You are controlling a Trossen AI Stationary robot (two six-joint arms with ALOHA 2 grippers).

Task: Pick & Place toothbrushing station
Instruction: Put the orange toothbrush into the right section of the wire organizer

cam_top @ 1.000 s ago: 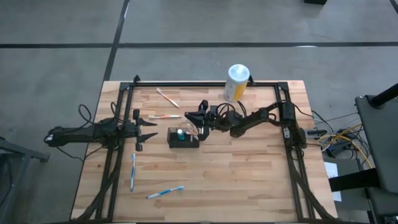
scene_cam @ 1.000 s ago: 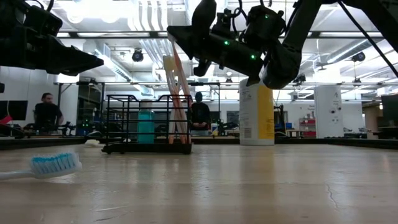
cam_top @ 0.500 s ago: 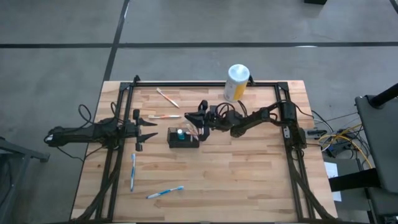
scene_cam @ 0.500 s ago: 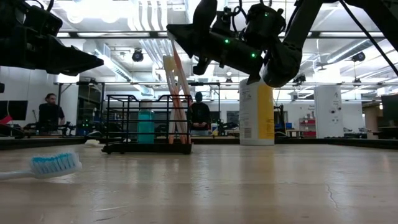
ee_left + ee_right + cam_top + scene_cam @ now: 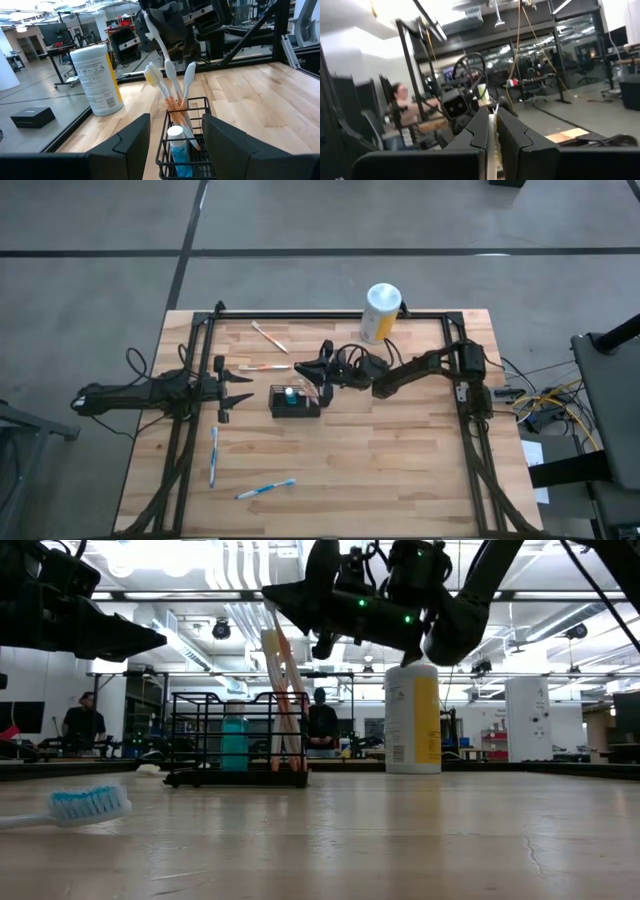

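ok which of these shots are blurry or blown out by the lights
Low view: ceiling lights glare white, so both arms read as silhouettes; the blue toothbrush up close is soft, the basket sharp. Right wrist view: smeared throughout, the person behind a blur, and a bright ceiling. Left wrist view: clear and evenly lit, the canister crisp. High view: flat, even light, no glare.

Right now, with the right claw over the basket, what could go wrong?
1. The right claw is shut on a white toothbrush whose end stands in the small black wire-mesh basket; releasing too high could let it tip out.
2. Pulling sideways might drag or tip the light basket.
3. The handle may knock the orange toothbrushes leaning beside it.
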